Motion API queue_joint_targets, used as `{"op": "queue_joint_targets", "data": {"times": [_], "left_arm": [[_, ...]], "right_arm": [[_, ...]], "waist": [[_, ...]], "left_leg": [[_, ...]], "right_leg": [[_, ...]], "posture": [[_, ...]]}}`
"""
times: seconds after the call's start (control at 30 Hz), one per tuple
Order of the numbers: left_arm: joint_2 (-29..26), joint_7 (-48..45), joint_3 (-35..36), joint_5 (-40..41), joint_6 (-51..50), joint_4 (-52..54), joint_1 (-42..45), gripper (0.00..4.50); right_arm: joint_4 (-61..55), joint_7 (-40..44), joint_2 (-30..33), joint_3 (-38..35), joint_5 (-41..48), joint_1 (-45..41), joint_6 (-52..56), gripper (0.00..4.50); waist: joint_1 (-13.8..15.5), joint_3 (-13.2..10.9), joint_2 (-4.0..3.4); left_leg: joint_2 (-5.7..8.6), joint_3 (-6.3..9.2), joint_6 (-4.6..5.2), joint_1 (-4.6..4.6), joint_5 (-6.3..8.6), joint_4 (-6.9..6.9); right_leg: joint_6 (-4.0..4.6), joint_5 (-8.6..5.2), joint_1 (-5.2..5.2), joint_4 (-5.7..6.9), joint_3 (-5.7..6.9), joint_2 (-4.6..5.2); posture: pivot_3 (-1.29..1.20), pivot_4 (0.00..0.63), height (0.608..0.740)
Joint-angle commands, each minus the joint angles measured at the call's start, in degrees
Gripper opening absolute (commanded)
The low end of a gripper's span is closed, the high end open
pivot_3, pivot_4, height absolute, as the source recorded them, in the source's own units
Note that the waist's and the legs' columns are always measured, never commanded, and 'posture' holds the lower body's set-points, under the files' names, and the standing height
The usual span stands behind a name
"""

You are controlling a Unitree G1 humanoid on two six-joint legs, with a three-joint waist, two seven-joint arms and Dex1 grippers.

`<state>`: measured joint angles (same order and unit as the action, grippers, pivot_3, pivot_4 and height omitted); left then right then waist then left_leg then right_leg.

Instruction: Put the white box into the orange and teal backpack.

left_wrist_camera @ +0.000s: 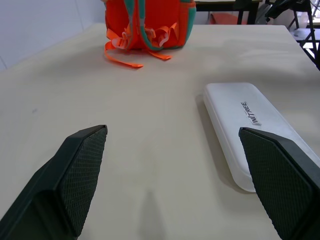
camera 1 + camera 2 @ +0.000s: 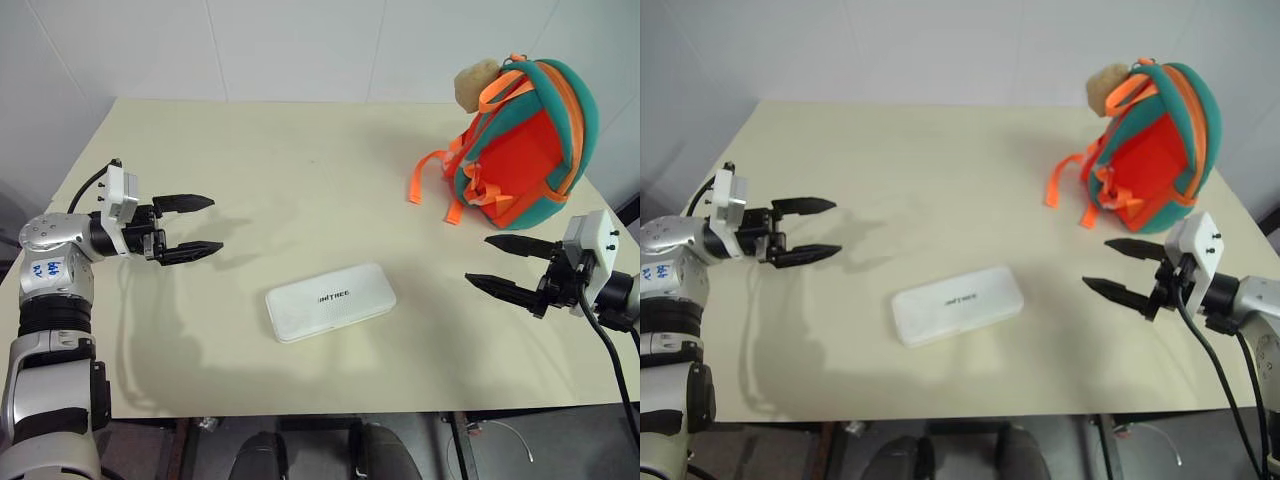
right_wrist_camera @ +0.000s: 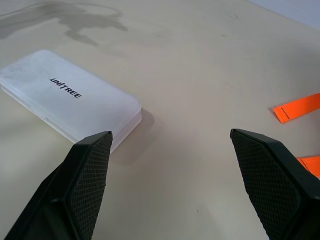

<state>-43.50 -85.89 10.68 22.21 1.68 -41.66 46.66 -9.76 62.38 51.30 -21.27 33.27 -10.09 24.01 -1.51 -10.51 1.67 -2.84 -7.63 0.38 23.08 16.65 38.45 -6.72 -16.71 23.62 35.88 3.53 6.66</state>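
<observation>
The white box [image 2: 330, 300] lies flat near the table's front middle, its dark lettering facing up; it shows again as the white box [image 1: 252, 125] and the white box [image 3: 67, 100] in the wrist views. The orange and teal backpack [image 2: 525, 145] stands upright at the far right with a beige plush charm [image 2: 476, 84] on top and orange straps [image 2: 430, 180] trailing onto the table. My left gripper [image 2: 205, 226] hovers open over the table's left side, pointing toward the box. On the right, my right gripper [image 2: 488, 263] is open too, just in front of the backpack, holding nothing.
The cream table [image 2: 290, 170] ends at a white wall behind. Its front edge [image 2: 300, 412] runs close below the box. A black cable [image 2: 605, 360] hangs from my right wrist past the table's right corner.
</observation>
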Motion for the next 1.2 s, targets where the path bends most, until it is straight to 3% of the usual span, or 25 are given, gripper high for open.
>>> {"op": "queue_joint_targets", "data": {"times": [0.03,0.17,0.6,0.7,1.07,1.13,1.2], "left_arm": [[-0.65,0.07,0.49,0.19,0.1,0.93,1.57,4.5],[0.13,3.61,1.08,-0.36,0.94,0.27,1.6,4.5],[0.48,7.01,-1.19,-2.81,-2.18,0.19,2.06,4.5],[1.62,8.17,-1.02,-2.49,-2.6,0.28,1.83,3.89],[3.6,13.87,-2.66,-2.75,-12.21,12.73,-4.23,0.45],[2.71,15.56,-2.81,-2.65,-15.62,16.85,-6.73,0.0],[1.51,17.05,-2.54,-1.74,-20.55,22.05,-10.08,0.0]], "right_arm": [[-3.76,-1.27,1.56,-1.75,1.16,-0.83,1.03,4.48],[-7.28,-5.22,-0.67,-0.33,1.79,-0.9,3.65,4.48],[-9.58,-9.8,0.67,5.12,-0.3,-3.77,8.81,4.48],[-9.26,-9.96,1.62,7.22,-1.02,-4.13,11.22,3.86],[-3.31,-11.38,-1.31,12.83,-8.14,-7.49,3.81,0.13],[-0.59,-11.05,-1.98,14.24,-10.05,-8.25,1.52,0.12],[2.53,-10.52,-2.73,15.83,-12.14,-9.04,-1.0,0.12]], "waist": [[0.01,0.0,0.0],[0.12,0.0,0.0],[0.15,0.0,0.0],[0.16,0.0,0.0],[0.05,0.0,0.0],[-0.07,0.0,0.0],[-0.15,0.0,0.0]], "left_leg": [[0.0,0.0,0.0,0.0,0.0,0.0],[-0.01,0.03,0.0,0.0,0.0,0.0],[0.0,0.05,0.04,0.08,0.02,0.12],[-0.01,0.05,0.04,0.09,0.02,0.1],[-0.01,0.05,0.07,0.12,0.04,0.22],[-0.01,0.05,0.07,0.11,0.04,0.22],[-0.02,0.06,0.06,0.11,0.04,0.2]], "right_leg": [[0.0,0.0,0.0,0.0,0.0,0.0],[0.0,0.0,0.0,0.0,0.0,0.01],[-0.01,0.0,-0.01,0.0,0.02,0.01],[0.0,0.0,0.01,-0.02,0.03,0.0],[-0.02,0.01,-0.01,0.0,0.01,0.01],[-0.02,0.01,0.0,0.01,0.01,0.0],[-0.02,0.01,0.0,0.0,0.0,0.0]], "posture": [[0.0,0.15,0.74],[0.0,0.15,0.74],[0.0,0.15,0.74],[0.0,0.15,0.74],[0.0,0.15,0.74],[0.0,0.15,0.74],[0.0,0.15,0.74]]}}
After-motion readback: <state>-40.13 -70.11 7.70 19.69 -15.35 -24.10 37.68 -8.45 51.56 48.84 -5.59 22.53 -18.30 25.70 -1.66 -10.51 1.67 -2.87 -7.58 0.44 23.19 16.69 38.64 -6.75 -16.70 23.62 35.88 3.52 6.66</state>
